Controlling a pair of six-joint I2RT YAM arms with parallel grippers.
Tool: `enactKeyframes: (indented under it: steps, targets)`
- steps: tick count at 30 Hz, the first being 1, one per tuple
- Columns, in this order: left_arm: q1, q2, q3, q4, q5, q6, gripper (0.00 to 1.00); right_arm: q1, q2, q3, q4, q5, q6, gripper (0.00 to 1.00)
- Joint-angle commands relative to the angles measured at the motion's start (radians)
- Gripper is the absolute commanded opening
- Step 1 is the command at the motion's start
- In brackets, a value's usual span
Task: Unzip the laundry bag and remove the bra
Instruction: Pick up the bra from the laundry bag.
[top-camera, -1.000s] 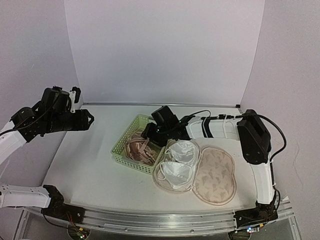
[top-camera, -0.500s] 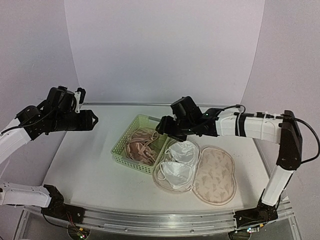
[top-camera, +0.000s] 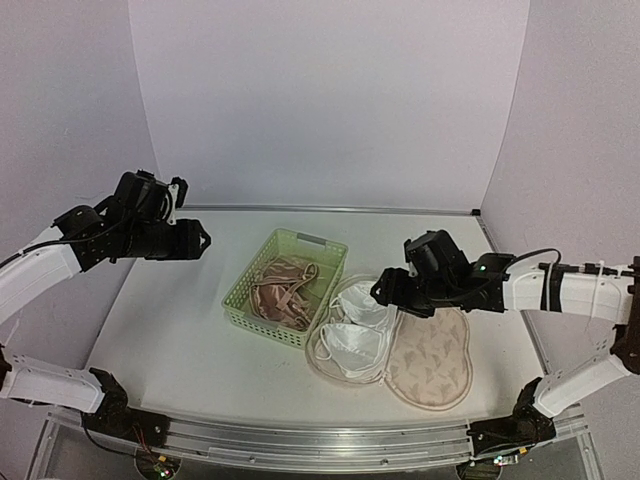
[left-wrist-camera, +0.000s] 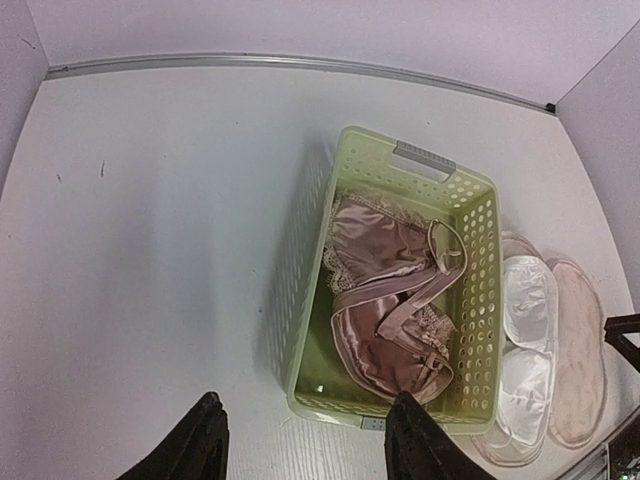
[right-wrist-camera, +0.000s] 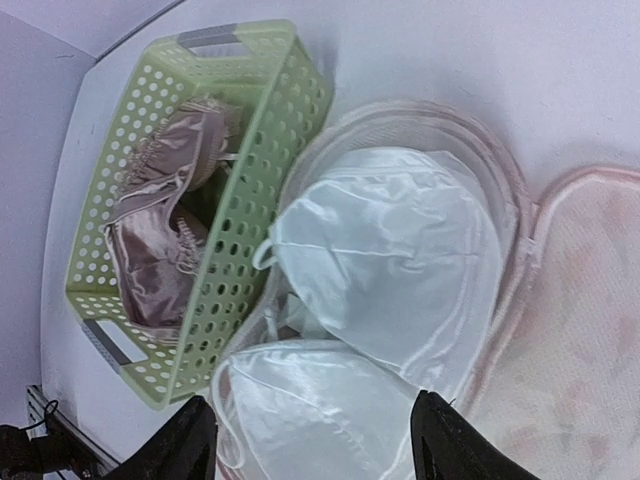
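The bag (top-camera: 432, 352) lies unzipped and opened flat at lower centre-right of the top view, a white bra (top-camera: 352, 328) in its left half. Just left of it, touching, a green basket (top-camera: 236, 302) holds a pink bra (top-camera: 280, 296). The right gripper (top-camera: 383, 291) hangs over the bag's upper edge, fingers (right-wrist-camera: 442, 442) spread and holding nothing. The left gripper (top-camera: 201, 241) hovers at upper left, well apart from the basket, its fingers (left-wrist-camera: 202, 446) also spread.

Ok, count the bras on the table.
2: a pink bra in the green basket, a white bra in the open laundry bag beside it. More may hide underneath.
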Motion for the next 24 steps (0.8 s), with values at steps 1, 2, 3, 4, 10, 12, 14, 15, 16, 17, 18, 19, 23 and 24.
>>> enactKeyframes:
  steps: [1, 2, 3, 4, 10, 12, 14, 15, 16, 17, 18, 19, 23, 24]
  targets:
    - [-0.004, 0.026, 0.057, 0.059, 0.020, -0.009, 0.54, -0.028, -0.072, -0.088, 0.016, -0.008, 0.037, 0.69]
    - [-0.004, 0.031, 0.059, 0.061, 0.021, -0.009, 0.54, -0.031, -0.075, -0.104, 0.018, -0.016, 0.045, 0.69]
    - [-0.004, 0.037, 0.061, 0.062, 0.022, -0.009, 0.54, -0.032, -0.075, -0.116, 0.022, -0.023, 0.052, 0.69]
    - [-0.004, 0.042, 0.065, 0.061, 0.022, -0.008, 0.54, -0.032, -0.073, -0.128, 0.029, -0.030, 0.059, 0.69]
    - [-0.004, 0.064, 0.083, 0.063, 0.026, -0.005, 0.54, -0.047, -0.012, -0.166, 0.129, -0.104, 0.094, 0.69]
    - [-0.004, 0.066, 0.087, 0.062, 0.031, -0.003, 0.54, -0.056, 0.023, -0.168, 0.158, -0.128, 0.105, 0.69]
    - [-0.004, 0.066, 0.086, 0.061, 0.032, -0.002, 0.54, -0.063, 0.060, -0.171, 0.193, -0.150, 0.118, 0.69]
    - [-0.004, 0.064, 0.086, 0.061, 0.033, -0.001, 0.54, -0.065, 0.075, -0.171, 0.204, -0.162, 0.125, 0.69]
    - [-0.004, 0.063, 0.085, 0.061, 0.031, 0.000, 0.54, -0.067, 0.090, -0.169, 0.207, -0.163, 0.133, 0.69]
    - [-0.004, 0.061, 0.084, 0.061, 0.028, 0.000, 0.54, -0.070, 0.102, -0.168, 0.210, -0.164, 0.140, 0.69]
    - [-0.004, 0.059, 0.084, 0.062, 0.029, 0.000, 0.54, -0.071, 0.112, -0.168, 0.210, -0.162, 0.145, 0.69]
    - [-0.004, 0.056, 0.082, 0.061, 0.029, 0.000, 0.54, -0.074, 0.118, -0.170, 0.209, -0.159, 0.151, 0.69]
    - [-0.004, 0.045, 0.078, 0.061, 0.024, 0.003, 0.54, -0.078, 0.126, -0.181, 0.215, -0.147, 0.162, 0.70]
    - [-0.005, 0.045, 0.078, 0.061, 0.024, 0.003, 0.54, -0.081, 0.130, -0.184, 0.216, -0.147, 0.164, 0.69]
